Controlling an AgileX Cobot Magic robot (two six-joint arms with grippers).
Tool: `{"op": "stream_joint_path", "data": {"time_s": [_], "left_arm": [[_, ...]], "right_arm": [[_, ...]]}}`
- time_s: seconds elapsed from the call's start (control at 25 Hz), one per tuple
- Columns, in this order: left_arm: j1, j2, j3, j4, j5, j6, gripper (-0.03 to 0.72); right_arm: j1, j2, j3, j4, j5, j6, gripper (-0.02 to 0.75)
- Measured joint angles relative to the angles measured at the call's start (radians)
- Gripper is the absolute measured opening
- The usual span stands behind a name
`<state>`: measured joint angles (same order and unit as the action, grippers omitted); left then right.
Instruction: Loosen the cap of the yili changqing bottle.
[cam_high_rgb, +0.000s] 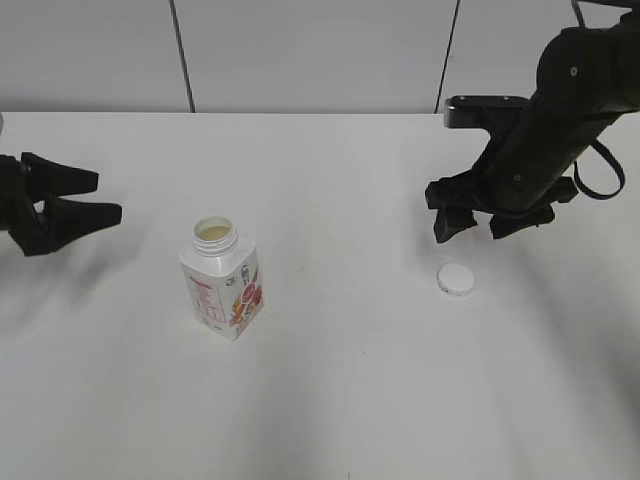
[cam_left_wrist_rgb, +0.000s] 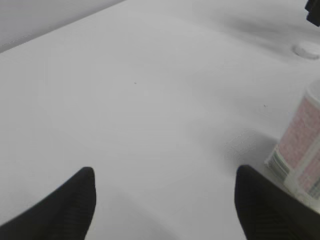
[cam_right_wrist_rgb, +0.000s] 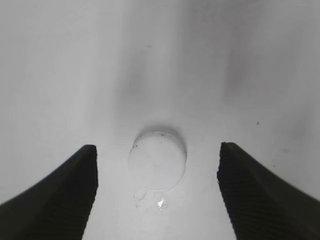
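Observation:
The yili changqing bottle (cam_high_rgb: 223, 279) stands upright on the white table, its neck open with pale liquid showing inside. Its side also shows at the right edge of the left wrist view (cam_left_wrist_rgb: 302, 145). The white cap (cam_high_rgb: 455, 278) lies flat on the table to the right, apart from the bottle. It is centred below my jaws in the right wrist view (cam_right_wrist_rgb: 157, 161) and shows faintly far off in the left wrist view (cam_left_wrist_rgb: 307, 49). My right gripper (cam_high_rgb: 492, 222) is open and empty just above and behind the cap. My left gripper (cam_high_rgb: 105, 197) is open and empty, left of the bottle.
A few small drops of liquid (cam_right_wrist_rgb: 152, 201) lie on the table beside the cap. The white table (cam_high_rgb: 330, 400) meets a pale panelled wall (cam_high_rgb: 300, 50) at the back.

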<state>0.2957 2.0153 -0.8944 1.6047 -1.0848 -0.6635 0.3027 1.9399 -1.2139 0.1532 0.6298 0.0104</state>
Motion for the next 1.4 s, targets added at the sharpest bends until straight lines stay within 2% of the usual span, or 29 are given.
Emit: {"op": "stream_joint_path", "data": {"time_s": [0.16, 0.32, 0.56, 0.72, 0.92, 1.04, 1.24, 1.4], "left_arm": [[0.000, -0.050, 0.000, -0.109, 0.028, -0.063, 0.501], [0.000, -0.127, 0.000, -0.213, 0.156, -0.085, 0.481], [0.000, -0.245, 0.001, -0.317, 0.463, -0.093, 0.475], [-0.004, -0.284, 0.001, -0.353, 0.672, -0.157, 0.474], [-0.055, -0.295, -0.019, -0.410, 1.039, -0.263, 0.474], [-0.084, -0.297, -0.041, -0.446, 1.135, -0.270, 0.474], [-0.140, -0.310, -0.048, -0.520, 1.257, -0.232, 0.474], [-0.155, -0.348, -0.059, -0.750, 1.334, -0.012, 0.474]], "right_arm": [[0.000, 0.000, -0.071, -0.071, 0.053, 0.000, 0.587], [0.000, 0.000, -0.160, -0.142, 0.100, -0.001, 0.587], [0.000, 0.000, -0.294, -0.258, 0.169, -0.002, 0.587], [0.000, 0.000, -0.363, -0.322, 0.235, -0.002, 0.587], [-0.001, 0.000, -0.418, -0.450, 0.323, 0.031, 0.587], [-0.009, 0.000, -0.440, -0.476, 0.377, 0.039, 0.587], [-0.053, 0.000, -0.455, -0.459, 0.445, 0.039, 0.587], [-0.117, 0.000, -0.455, -0.383, 0.475, 0.011, 0.587]]}}
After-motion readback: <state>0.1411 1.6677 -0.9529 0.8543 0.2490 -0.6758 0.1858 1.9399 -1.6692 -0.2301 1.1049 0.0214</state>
